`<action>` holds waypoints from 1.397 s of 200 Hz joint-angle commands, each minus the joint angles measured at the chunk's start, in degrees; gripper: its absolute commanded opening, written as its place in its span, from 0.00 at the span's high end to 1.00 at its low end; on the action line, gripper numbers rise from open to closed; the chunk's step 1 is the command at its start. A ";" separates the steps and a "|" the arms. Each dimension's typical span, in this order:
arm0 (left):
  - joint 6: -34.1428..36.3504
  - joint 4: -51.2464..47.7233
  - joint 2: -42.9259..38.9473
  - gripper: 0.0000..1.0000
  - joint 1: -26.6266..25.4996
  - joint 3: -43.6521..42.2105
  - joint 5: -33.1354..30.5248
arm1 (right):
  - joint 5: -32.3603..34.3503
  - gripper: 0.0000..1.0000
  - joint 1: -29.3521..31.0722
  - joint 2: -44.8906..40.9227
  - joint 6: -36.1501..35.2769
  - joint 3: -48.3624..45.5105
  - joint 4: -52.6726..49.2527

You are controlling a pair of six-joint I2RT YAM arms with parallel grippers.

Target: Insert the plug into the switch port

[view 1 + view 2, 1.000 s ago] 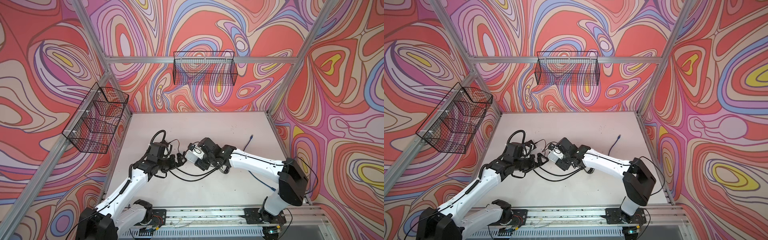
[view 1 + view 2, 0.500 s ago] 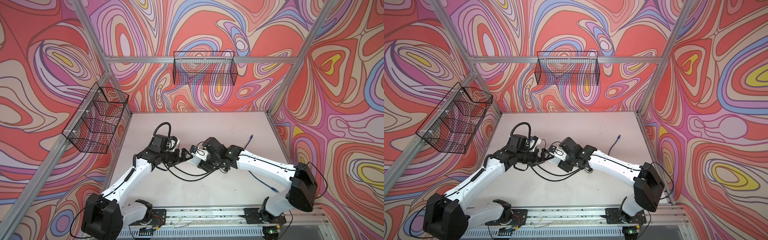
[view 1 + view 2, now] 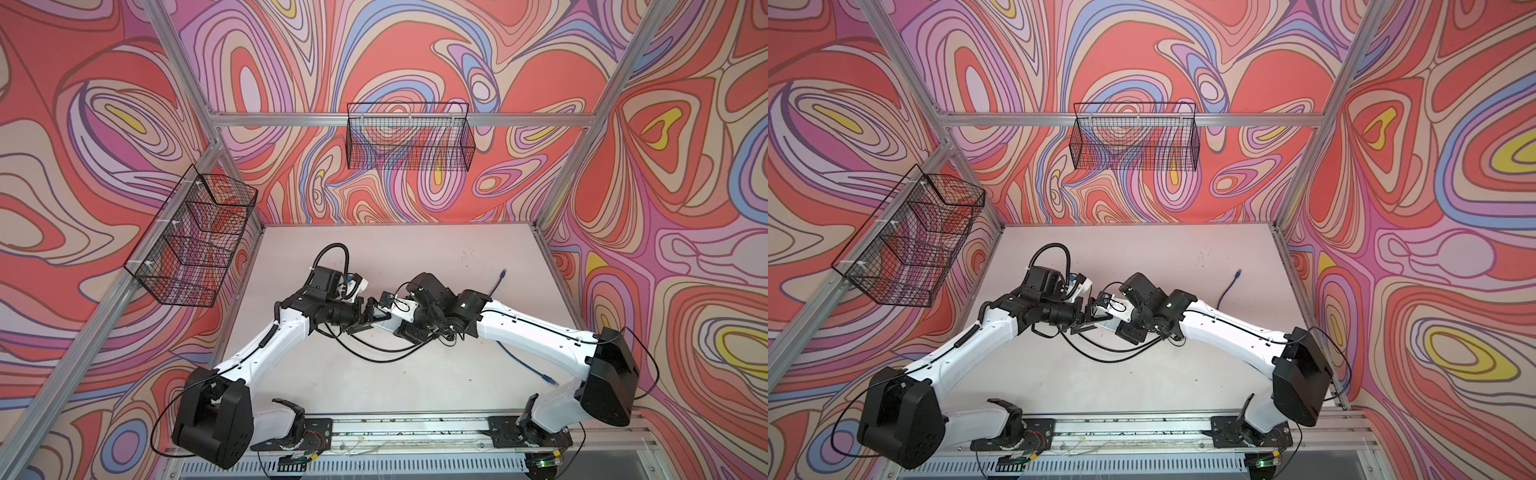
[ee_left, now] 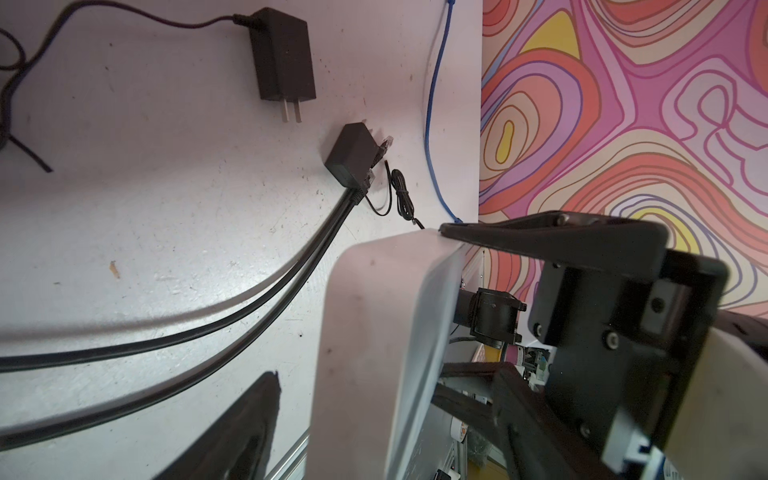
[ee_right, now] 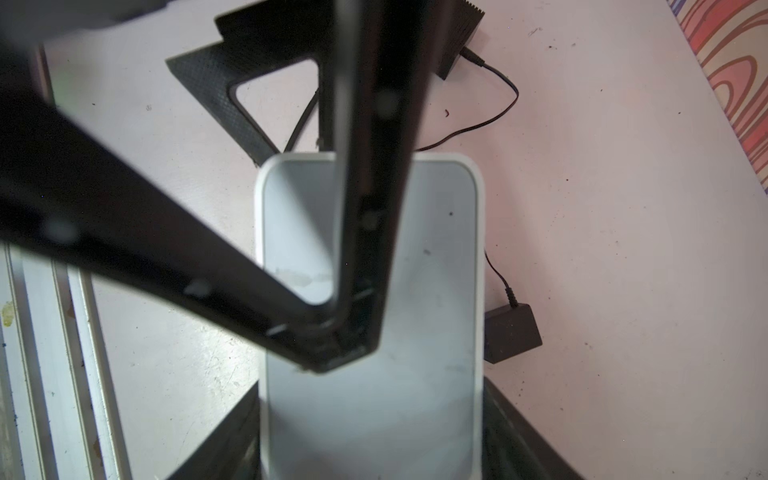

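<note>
Progress stood at the preparation stage, by my reading. Left of centre in both top views, the left gripper [image 3: 368, 319] sat with its jaws spread around one end of the white switch [image 4: 365, 353]. In the left wrist view both fingers stood apart from the box, one on each side, so no firm pinch showed there. At the centre of the frame the switch was held clear of the table [image 3: 415, 257], as far as I could tell, with its ports out of sight. Just right of centre the right gripper [image 5: 372, 399] pinched the switch's other end. Black cables [image 3: 382, 361] looped on the table below the grippers and a blue cable [image 3: 502, 276] lay further right. No plug was held, so picking one up and seating it was all left to do.
</note>
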 commanded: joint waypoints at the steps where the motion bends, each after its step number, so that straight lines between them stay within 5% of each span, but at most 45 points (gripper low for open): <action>1: 2.24 -0.40 1.44 0.27 0.32 1.67 2.87 | -1.15 0.71 0.05 -1.14 -0.99 2.14 0.06; 22: 2.46 -0.10 2.22 0.35 0.34 1.93 4.33 | -1.25 0.71 0.05 -1.13 -1.50 2.54 -0.20; 279: 7.34 -3.17 6.61 0.56 -0.87 3.97 10.86 | -2.29 0.73 0.06 4.11 -8.01 7.64 -3.24</action>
